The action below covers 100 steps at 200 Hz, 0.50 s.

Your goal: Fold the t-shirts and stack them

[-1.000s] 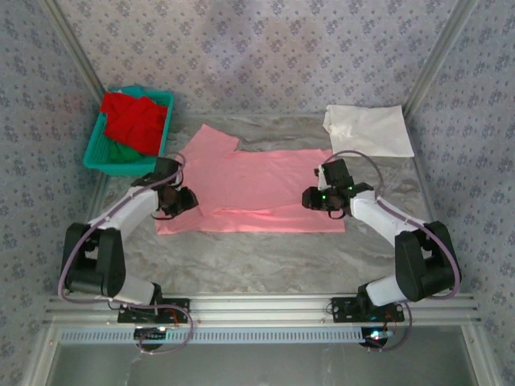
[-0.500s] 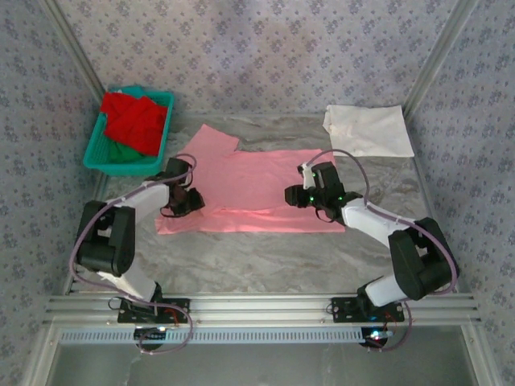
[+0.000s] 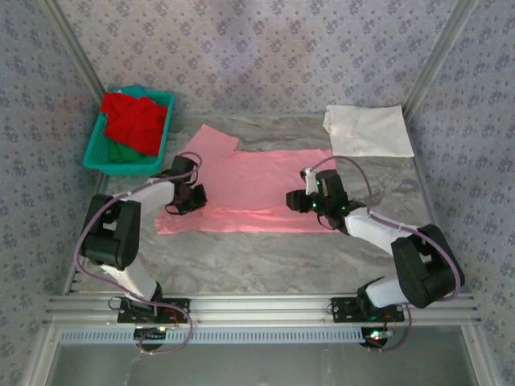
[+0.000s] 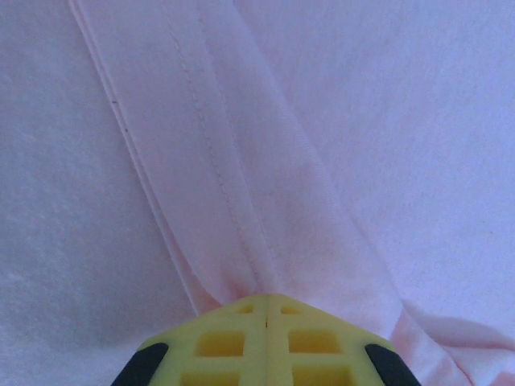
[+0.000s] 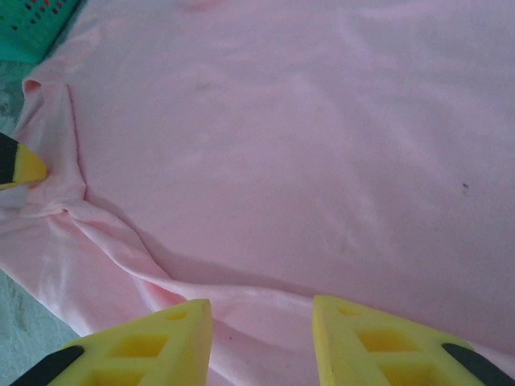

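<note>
We're mid-fold on the pink shirt, spread flat mid-counter. Left tool is clamped tight on a pinch of it. Right tool gapes over the cloth, holding nothing. Next, we judge: right must pinch, then both lift together.

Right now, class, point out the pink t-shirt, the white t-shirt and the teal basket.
pink t-shirt (image 3: 257, 189), top external view, middle of its flat body.
white t-shirt (image 3: 368, 130), top external view, centre of the folded cloth.
teal basket (image 3: 92, 149), top external view, its left rim.
</note>
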Each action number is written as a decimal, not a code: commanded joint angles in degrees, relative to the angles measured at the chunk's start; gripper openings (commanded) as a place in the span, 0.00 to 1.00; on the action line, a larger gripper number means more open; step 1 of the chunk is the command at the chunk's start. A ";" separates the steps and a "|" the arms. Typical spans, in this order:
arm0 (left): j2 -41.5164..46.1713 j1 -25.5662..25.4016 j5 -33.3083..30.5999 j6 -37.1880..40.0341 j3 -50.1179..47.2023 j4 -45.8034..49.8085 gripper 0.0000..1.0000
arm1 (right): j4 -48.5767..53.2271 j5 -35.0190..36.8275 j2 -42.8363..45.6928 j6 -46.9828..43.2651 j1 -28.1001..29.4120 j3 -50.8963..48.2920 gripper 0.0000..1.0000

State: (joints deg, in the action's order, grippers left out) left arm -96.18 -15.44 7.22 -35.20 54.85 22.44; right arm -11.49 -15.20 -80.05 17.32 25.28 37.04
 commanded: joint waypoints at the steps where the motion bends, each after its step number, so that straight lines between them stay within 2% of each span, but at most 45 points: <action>1: 0.64 -0.20 -2.07 0.55 3.25 1.38 0.00 | -1.83 1.14 0.97 0.78 0.03 -0.74 0.39; 42: -1.74 -1.24 -4.09 2.10 9.04 4.52 0.00 | -1.86 0.55 0.74 1.43 -0.39 -0.76 0.39; 100: -9.44 -2.22 -5.65 4.47 18.96 7.63 0.00 | -2.10 -0.58 0.34 1.75 -0.42 -0.75 0.39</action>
State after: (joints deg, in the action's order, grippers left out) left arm -102.00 -17.45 3.16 -33.04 69.10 26.52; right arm -12.71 -14.90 -79.96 18.41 25.10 36.88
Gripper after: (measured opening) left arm 0.043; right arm 0.393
